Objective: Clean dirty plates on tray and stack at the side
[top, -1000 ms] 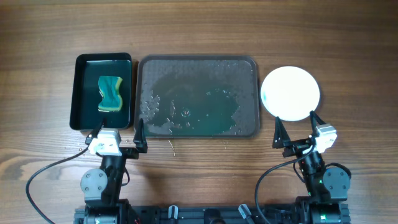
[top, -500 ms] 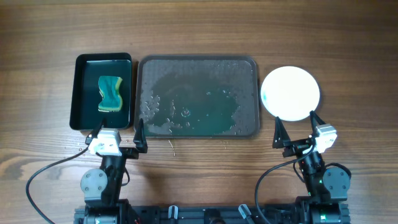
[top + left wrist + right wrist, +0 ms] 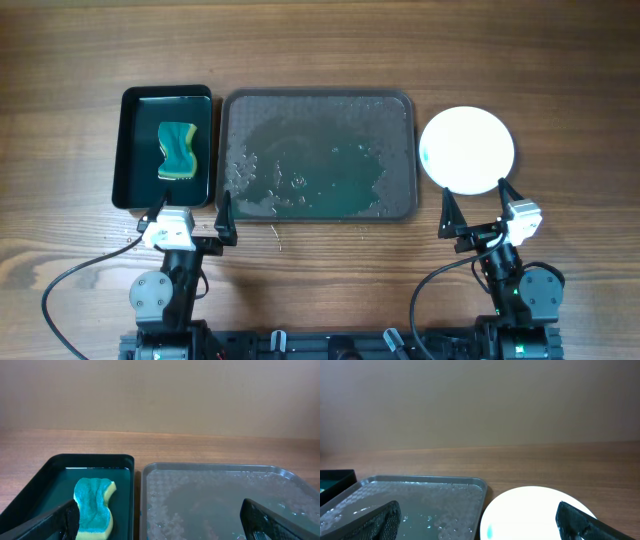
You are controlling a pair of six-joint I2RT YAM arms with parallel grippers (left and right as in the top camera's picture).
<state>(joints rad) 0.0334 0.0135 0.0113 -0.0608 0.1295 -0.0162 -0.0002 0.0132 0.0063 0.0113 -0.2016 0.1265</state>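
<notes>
A grey tray [image 3: 318,155] with soapy water stands in the middle of the table; no plate lies on it. It also shows in the left wrist view [image 3: 220,500] and the right wrist view [image 3: 415,505]. A white plate [image 3: 467,150] with a small blue mark lies to the right of the tray, also in the right wrist view [image 3: 535,515]. A blue and yellow sponge [image 3: 178,151] lies in a black tub [image 3: 133,150], also in the left wrist view [image 3: 94,507]. My left gripper [image 3: 190,212] is open and empty near the tub's front edge. My right gripper [image 3: 475,207] is open and empty just in front of the plate.
The black tub [image 3: 35,490] holds greenish water and sits left of the tray. Both arms' bases and cables lie at the table's front edge. Bare wooden table [image 3: 320,50] runs behind the tray.
</notes>
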